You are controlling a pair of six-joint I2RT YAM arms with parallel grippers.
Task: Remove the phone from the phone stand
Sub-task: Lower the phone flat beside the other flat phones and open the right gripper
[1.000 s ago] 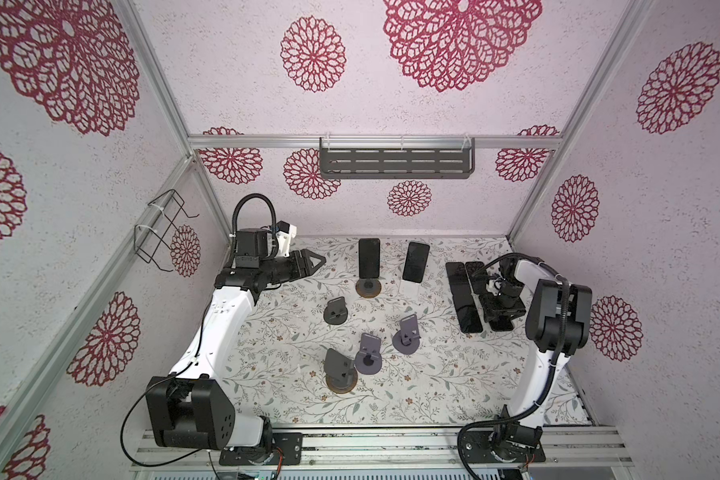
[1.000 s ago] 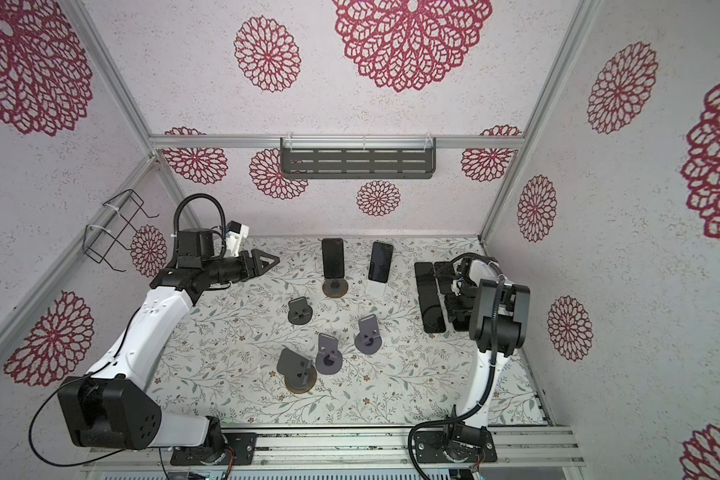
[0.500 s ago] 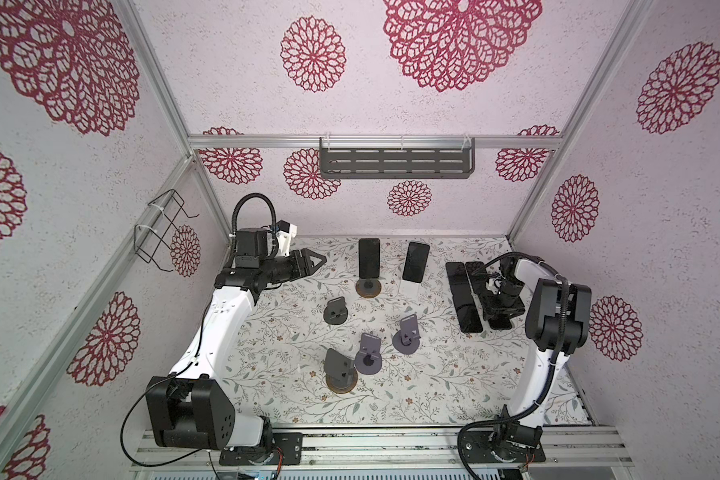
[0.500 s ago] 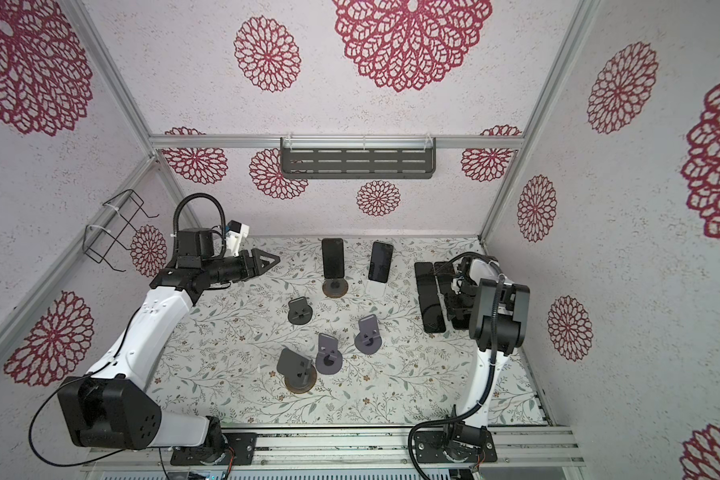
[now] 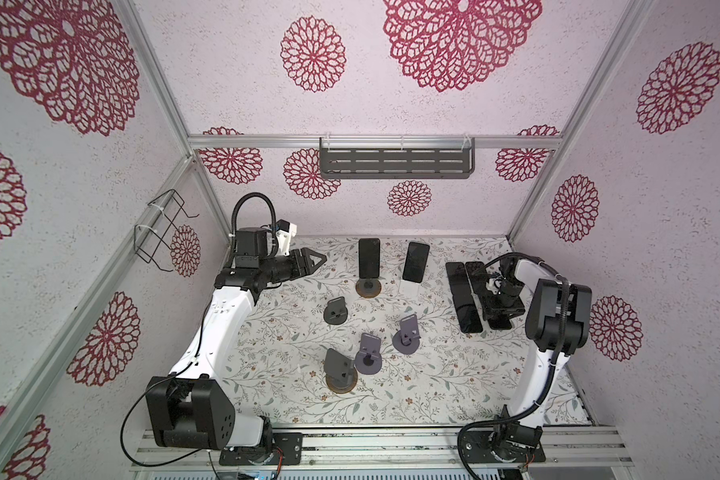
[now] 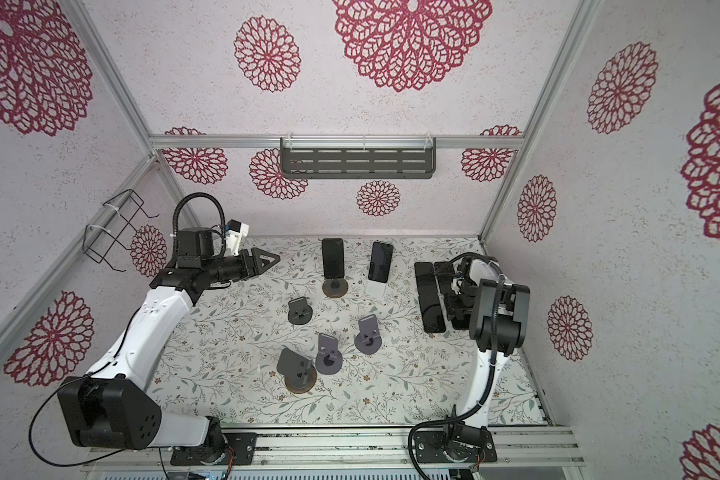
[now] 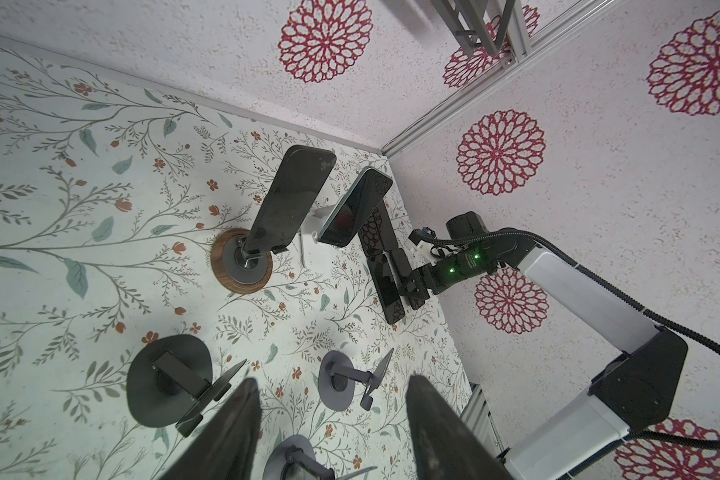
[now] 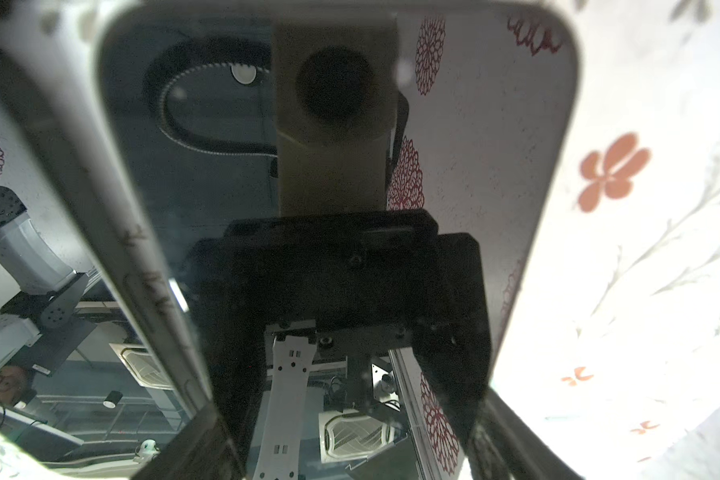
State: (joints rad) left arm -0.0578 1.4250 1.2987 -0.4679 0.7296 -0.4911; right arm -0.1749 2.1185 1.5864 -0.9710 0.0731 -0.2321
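Two dark phones stand at the back of the table. One phone (image 5: 368, 257) leans on a phone stand with a round wooden base (image 5: 368, 287). The other phone (image 5: 415, 262) rests on a white stand (image 5: 410, 286). My left gripper (image 5: 314, 261) hovers to their left, open and empty (image 7: 332, 379). At the right, my right gripper (image 5: 497, 309) is lowered over a phone lying flat (image 8: 350, 124). Its fingers (image 8: 200, 440) sit against the phone's two long edges, and I cannot see whether they press on it.
Several empty dark stands (image 5: 335, 311) (image 5: 408, 334) (image 5: 368, 357) stand mid-table, one of them on a wooden base (image 5: 341, 370). Three more phones (image 5: 460, 297) (image 5: 474, 270) lie flat beside the right gripper. A grey shelf (image 5: 395, 162) hangs on the back wall, and a wire rack (image 5: 159, 230) on the left wall.
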